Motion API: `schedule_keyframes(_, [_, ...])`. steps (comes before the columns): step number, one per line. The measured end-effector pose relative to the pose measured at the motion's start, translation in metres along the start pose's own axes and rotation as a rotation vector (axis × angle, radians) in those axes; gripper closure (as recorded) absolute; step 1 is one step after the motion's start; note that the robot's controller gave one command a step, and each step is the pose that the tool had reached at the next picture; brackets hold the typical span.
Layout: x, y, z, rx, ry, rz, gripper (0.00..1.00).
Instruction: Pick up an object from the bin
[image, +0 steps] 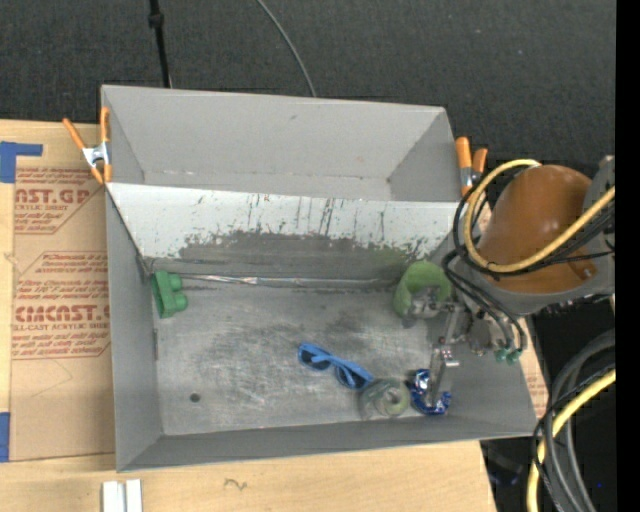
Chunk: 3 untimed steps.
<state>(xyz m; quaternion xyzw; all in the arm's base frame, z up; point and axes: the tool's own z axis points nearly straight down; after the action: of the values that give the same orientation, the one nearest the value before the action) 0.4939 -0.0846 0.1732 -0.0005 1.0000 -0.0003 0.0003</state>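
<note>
The gripper is seen low in the near right corner of the bin, directly over a small blue thing that lies on the floor just beside a pale round thing. Whether the gripper is apart or together cannot be told, nor whether the blue thing is caught in it. Blue glasses lie near to the left, a green lump rests at the foot of the back slope beside the arm, and a green block is well apart at the far left. For a good pick, the descent is best kept straight down, so that the blue thing alone is enclosed and the pale round thing is neither nudged nor pinched with it. The sloping wall close by is to be avoided, and the closure is best completed before any lift is begun.
</note>
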Motion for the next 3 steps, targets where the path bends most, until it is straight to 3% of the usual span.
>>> schedule_keyframes(1, [-0.001,0.053,0.100,0.002,-0.016,-0.495,0.00])
schedule_keyframes(2, [0.001,0.070,0.100,0.004,-0.014,-0.809,0.00])
schedule_keyframes(3, [0.005,0.070,0.102,-0.001,-0.001,-0.810,1.00])
